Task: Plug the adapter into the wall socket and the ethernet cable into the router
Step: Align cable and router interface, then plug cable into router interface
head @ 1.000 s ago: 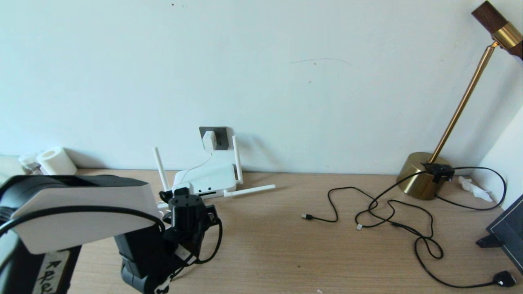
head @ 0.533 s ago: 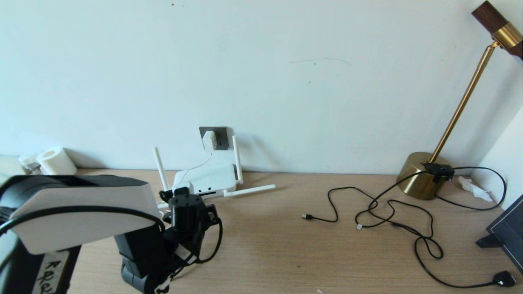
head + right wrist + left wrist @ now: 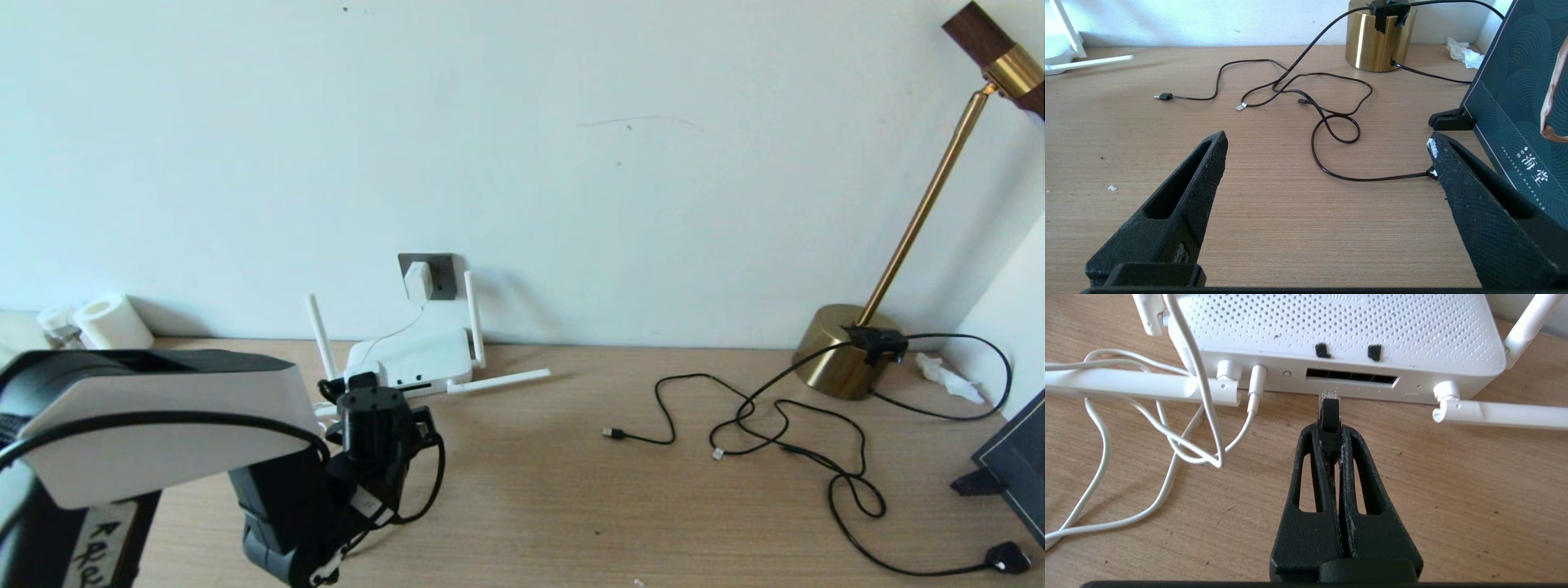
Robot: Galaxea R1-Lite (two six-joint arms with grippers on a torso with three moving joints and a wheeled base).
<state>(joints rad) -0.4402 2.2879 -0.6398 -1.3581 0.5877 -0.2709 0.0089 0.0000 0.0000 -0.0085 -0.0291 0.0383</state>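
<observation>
Left pincer (image 3: 1329, 435) clamped on the ethernet cable (image 3: 1329, 412) — clear plug just before the router (image 3: 1339, 335) ports; right pincer (image 3: 1327, 153) gapes wide.

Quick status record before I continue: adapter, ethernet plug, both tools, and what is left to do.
adapter: seated in the wall socket, white cord running down to the router
ethernet cable: clear plug just short of the router's port slot, not yet inserted
left tool: shut on the ethernet cable's black boot, pointing at the router's ports
right tool: open, holding nothing, over bare desk near loose black cables
remaining: push the plug into a port
</observation>
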